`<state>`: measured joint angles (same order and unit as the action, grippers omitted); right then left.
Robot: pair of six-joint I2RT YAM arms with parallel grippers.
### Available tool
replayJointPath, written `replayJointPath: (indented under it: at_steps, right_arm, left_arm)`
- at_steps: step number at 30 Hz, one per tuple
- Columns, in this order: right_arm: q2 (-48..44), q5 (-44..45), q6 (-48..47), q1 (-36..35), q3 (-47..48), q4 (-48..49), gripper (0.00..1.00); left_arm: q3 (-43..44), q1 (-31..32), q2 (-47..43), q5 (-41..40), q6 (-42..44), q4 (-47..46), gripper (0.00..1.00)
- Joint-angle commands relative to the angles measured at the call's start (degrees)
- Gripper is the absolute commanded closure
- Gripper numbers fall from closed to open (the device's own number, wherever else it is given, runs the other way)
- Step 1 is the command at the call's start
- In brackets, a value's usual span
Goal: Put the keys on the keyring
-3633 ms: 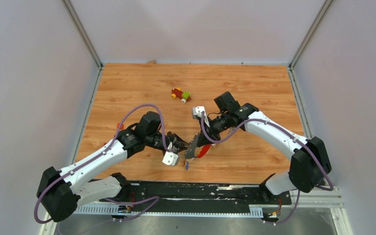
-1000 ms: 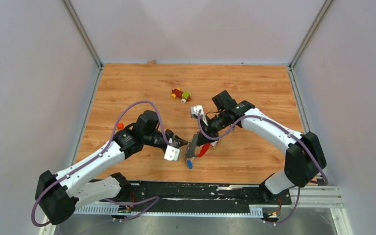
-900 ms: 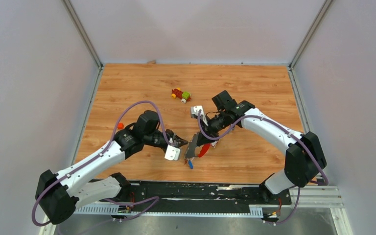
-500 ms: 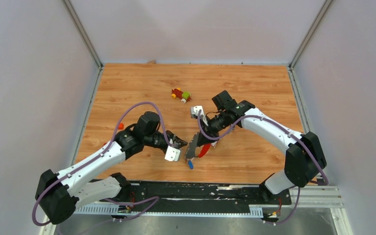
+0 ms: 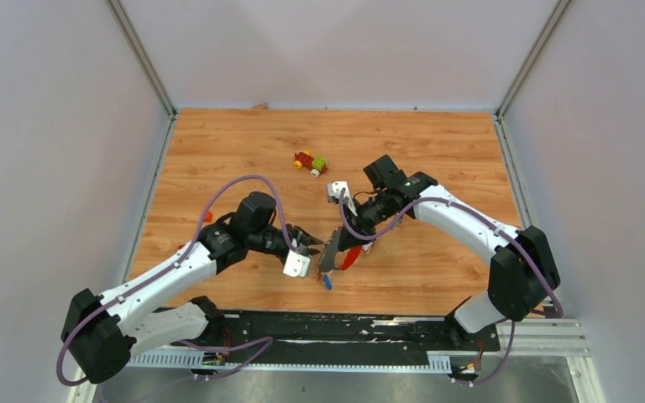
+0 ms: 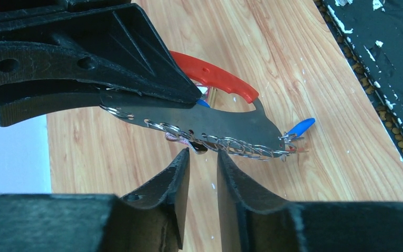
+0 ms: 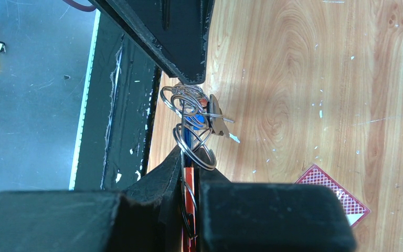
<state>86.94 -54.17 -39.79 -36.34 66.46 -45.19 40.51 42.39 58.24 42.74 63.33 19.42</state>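
My right gripper [image 7: 190, 173] is shut on the keyring [image 5: 333, 250] and holds it on edge above the wood. Its grey fob [image 6: 231, 123] carries a row of wire rings [image 7: 189, 105], and a red handle is joined to it. A blue key [image 6: 300, 127] hangs from the fob's far tip, also seen low in the top view as the blue key [image 5: 326, 282]. My left gripper [image 6: 202, 153] stands just under the grey fob, its jaws a narrow gap apart. A small dark piece hangs from a ring right above that gap, and neither finger presses it.
A red-yellow-green toy car [image 5: 311, 162] sits at the back middle of the wooden table [image 5: 437, 143]. A pink foil packet [image 7: 336, 194] lies under the right wrist. A small red-orange thing [image 5: 207, 217] shows beside the left forearm. The black base rail [image 5: 344, 323] runs along the near edge.
My left jaws have parted slightly more under the grey fob. The right gripper and the keyring have kept their place.
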Motion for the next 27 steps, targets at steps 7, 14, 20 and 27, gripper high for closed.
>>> replayJointPath:
  at_steps: [7,14,20,27]
  right_arm:
    - [-0.25,-3.04,-1.61,-0.05,2.88,-0.07,1.00]
    - [-0.19,-3.13,-1.61,-0.11,2.90,-0.16,1.00]
    - [0.12,-3.16,-1.74,-0.09,2.97,-0.30,1.00]
    - [0.07,-3.16,-1.99,-0.12,3.07,-0.47,1.00]
  left_arm:
    - [-3.19,0.24,-0.19,1.12,-1.79,-5.07,0.56]
    - [-2.90,0.24,1.42,0.88,-1.98,-6.81,0.57]
    - [-1.85,0.24,2.74,1.91,-2.28,-7.16,0.60]
    - [-1.18,0.24,3.53,2.46,-1.54,-6.08,0.69]
